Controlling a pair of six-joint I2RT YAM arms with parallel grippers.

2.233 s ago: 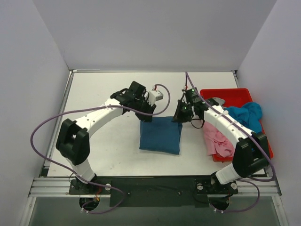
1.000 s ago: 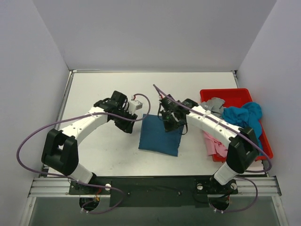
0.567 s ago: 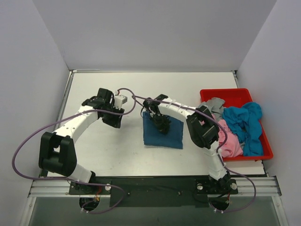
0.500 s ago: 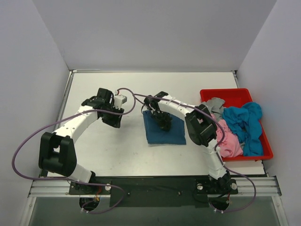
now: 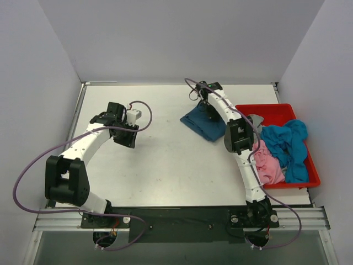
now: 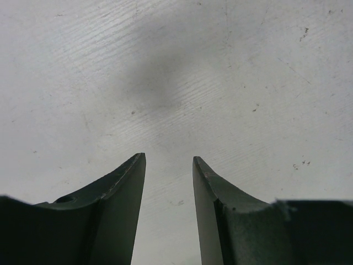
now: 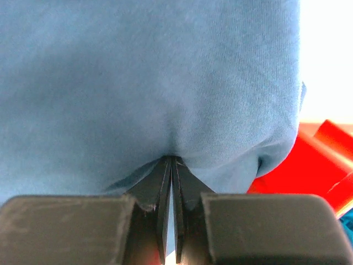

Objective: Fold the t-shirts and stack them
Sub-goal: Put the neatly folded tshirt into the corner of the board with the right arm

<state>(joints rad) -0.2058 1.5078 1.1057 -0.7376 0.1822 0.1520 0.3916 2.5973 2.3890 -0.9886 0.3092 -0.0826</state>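
Observation:
The folded dark teal-blue t-shirt [image 5: 203,122] lies at the far middle of the table, left of the red tray. My right gripper [image 5: 208,109] reaches far out over it and presses down on it with jaws shut; the cloth [image 7: 165,83] fills the right wrist view and bunches at my shut fingertips [image 7: 172,159]. The turquoise-blue t-shirt [image 5: 287,138], the pink one [image 5: 267,168] and the grey one [image 5: 252,121] lie crumpled in the tray. My left gripper [image 5: 125,138] hangs open and empty over bare table at the left, and its fingers [image 6: 129,176] frame only tabletop.
The red plastic tray [image 5: 276,108] stands along the right edge, its corner showing in the right wrist view [image 7: 325,149]. White walls close the table at the back and both sides. Purple cables loop off both arms.
My right gripper has pushed the folded teal-blue shirt from the table's centre to the far middle, beside the tray. My left arm has drawn back to the left.

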